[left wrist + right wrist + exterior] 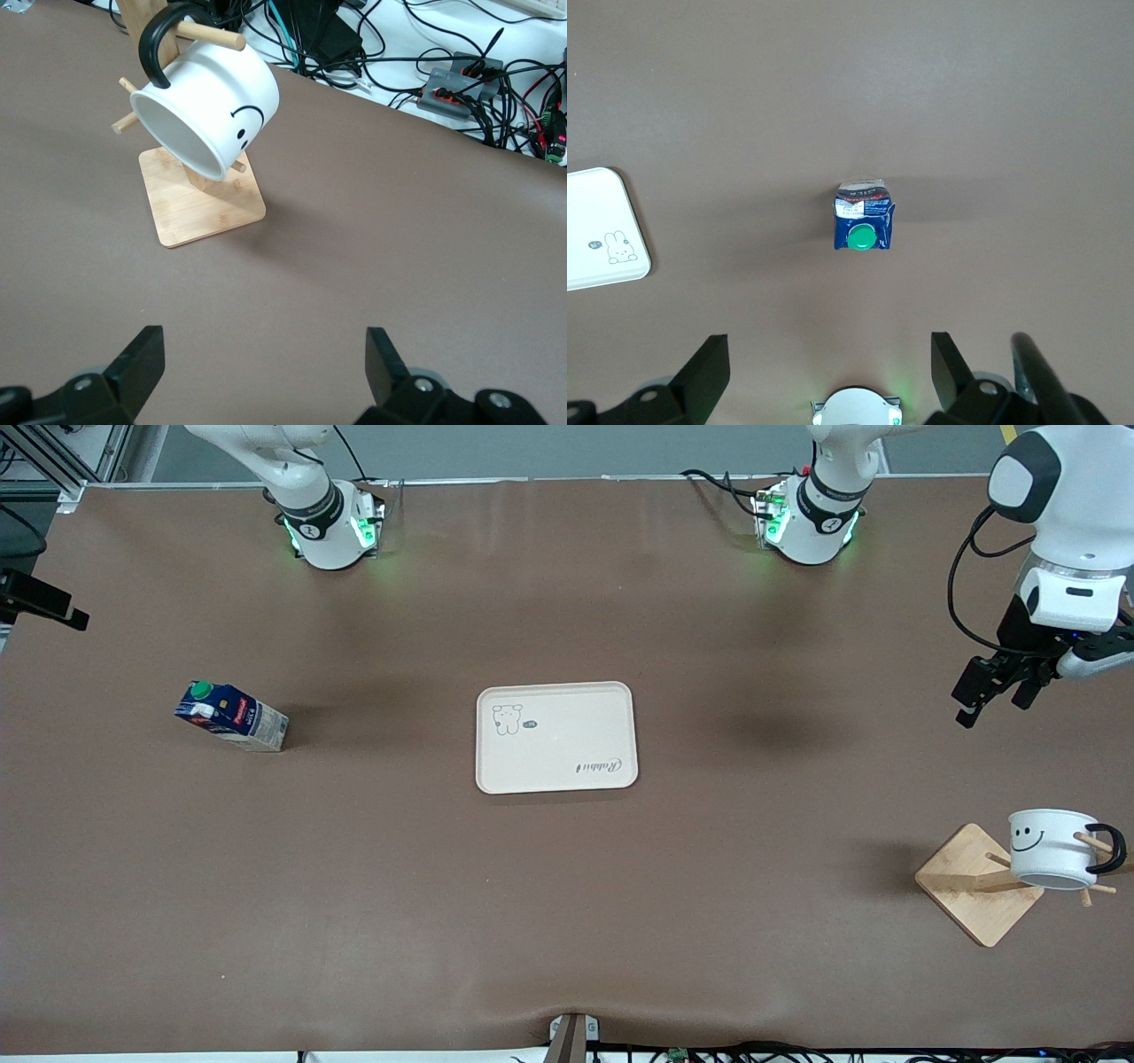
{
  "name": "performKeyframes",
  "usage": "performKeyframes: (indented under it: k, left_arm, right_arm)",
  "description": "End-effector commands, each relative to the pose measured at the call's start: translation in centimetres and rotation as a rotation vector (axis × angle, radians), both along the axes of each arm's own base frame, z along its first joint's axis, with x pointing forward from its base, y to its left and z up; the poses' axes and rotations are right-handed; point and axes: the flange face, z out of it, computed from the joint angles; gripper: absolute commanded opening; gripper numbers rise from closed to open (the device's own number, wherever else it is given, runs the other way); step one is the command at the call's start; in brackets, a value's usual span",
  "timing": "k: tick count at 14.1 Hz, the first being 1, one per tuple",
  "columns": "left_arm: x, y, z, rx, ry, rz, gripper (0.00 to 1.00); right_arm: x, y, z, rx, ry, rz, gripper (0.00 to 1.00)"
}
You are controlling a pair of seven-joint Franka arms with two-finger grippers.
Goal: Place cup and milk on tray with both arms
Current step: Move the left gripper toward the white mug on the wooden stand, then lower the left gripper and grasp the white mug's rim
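Left hand (999, 691) hangs open and empty over the table (567, 921), near the cup (1052, 849) hung on a wooden rack (974, 886). Right hand (824, 372), open, is above the milk (232, 716). Tray (556, 771) is empty.

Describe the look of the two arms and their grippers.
Both arms are glossy white with black joint bands; their round bases glow green, the left arm's base with black cables beside it. The left gripper is black with angular fingers under a white wrist block, a black cable looping alongside. The right gripper shows matching black wedge-shaped fingers.
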Motion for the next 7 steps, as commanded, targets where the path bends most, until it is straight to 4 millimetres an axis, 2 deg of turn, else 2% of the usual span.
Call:
performKeyframes:
  k: [1, 4, 7]
  left_arm:
    - [-0.3, 0.8, -1.4, -0.01, -0.038, 0.026, 1.0]
    - [-0.2, 1.2, -2.7, -0.015, -0.048, 0.036, 1.0]
    - [0.1, 1.5, -2.8, -0.021, -0.061, 0.052, 1.0]
  right_arm:
    - [-0.5, -0.2, 0.1, 0.019, -0.001, 0.002, 1.0]
    - [-0.5, -0.5, 0.0, 0.019, 0.001, -0.004, 1.0]
    - [-0.6, -0.6, 0.0, 0.019, 0.001, -0.006, 1.0]
